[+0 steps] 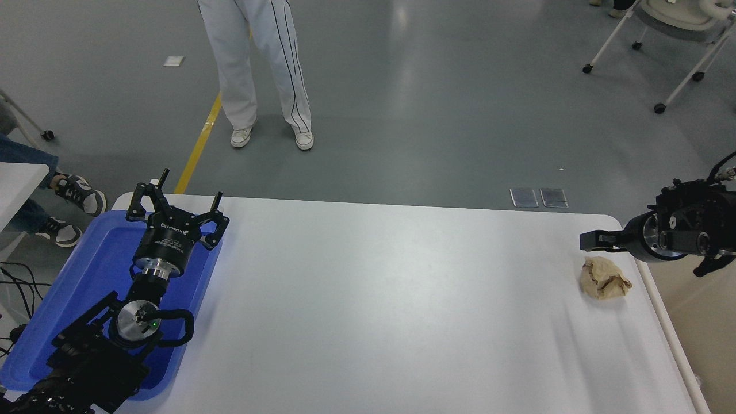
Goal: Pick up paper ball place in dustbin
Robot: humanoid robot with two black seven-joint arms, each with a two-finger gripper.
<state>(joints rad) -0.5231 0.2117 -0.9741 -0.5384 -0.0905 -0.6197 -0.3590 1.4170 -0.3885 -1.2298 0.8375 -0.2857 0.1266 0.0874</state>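
The paper ball lies just at six o'clock of my right claw, whose spread I cannot tell

A smooth grey concrete floor (glossy, with pale streaks of reflected light) carries a diagonal yellow painted line. A white-framed wheeled chair stands at the far right.
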